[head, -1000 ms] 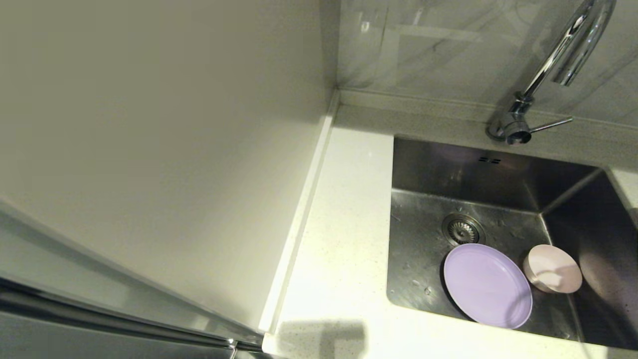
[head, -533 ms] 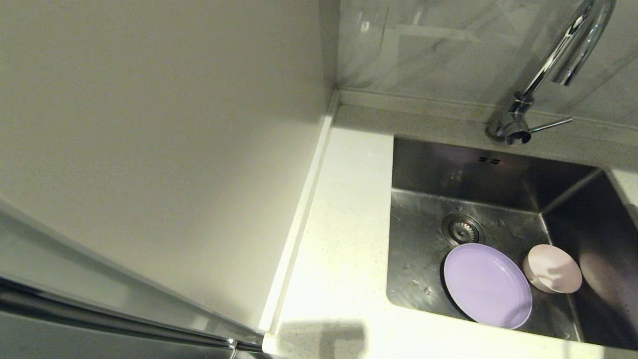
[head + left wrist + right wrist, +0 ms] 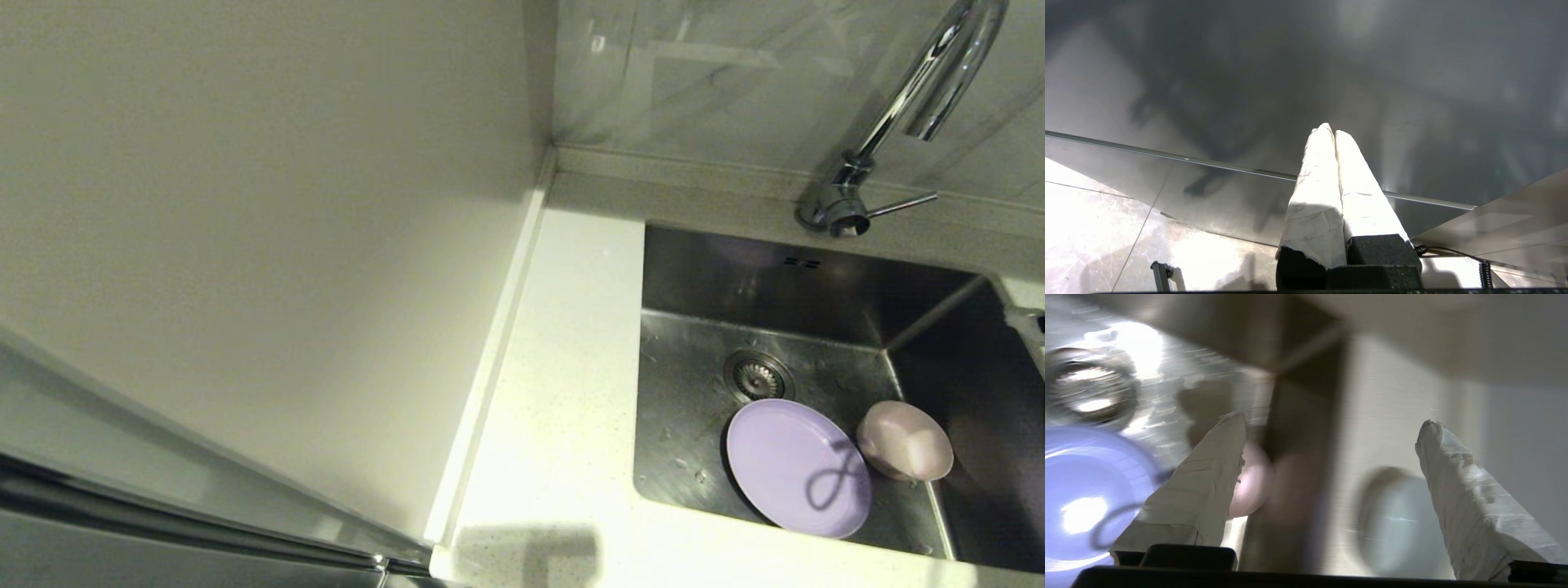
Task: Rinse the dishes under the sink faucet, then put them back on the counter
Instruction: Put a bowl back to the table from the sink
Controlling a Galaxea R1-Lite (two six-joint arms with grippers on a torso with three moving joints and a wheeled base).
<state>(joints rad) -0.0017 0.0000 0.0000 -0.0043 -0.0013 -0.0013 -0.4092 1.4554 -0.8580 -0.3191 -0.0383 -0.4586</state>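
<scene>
- A cable-loop shadow now falls on the lilac plate (image 3: 796,467) at lower right; the right gripper (image 3: 1331,420), fingers spread wide and empty, has come over the sink (image 3: 694,278).
- The pink bowl (image 3: 904,439) sits beside the plate, the blue-grey bowl (image 3: 1400,522) on the counter (image 3: 563,392); a pickup seems imminent.
- The left gripper (image 3: 1331,132) stays parked, fingers pressed together.

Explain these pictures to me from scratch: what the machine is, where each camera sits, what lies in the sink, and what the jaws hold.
This is a two-armed robot at a kitchen counter; each arm ends in padded jaws. The wide picture comes from a camera on its head, looking down. It shows a steel sink with a chrome faucet behind it. In the sink lie a lilac plate and, beside it, a pink bowl.

The other two pictures come from cameras on the wrists, behind the jaws. The left gripper has its jaws pressed together, holds nothing, and is parked away from the sink, facing a dark panel. The right gripper has its jaws wide apart and empty above the sink's right edge. Its blurred view shows the plate, the pink bowl and a pale blue-grey bowl on the counter beside the sink.
</scene>
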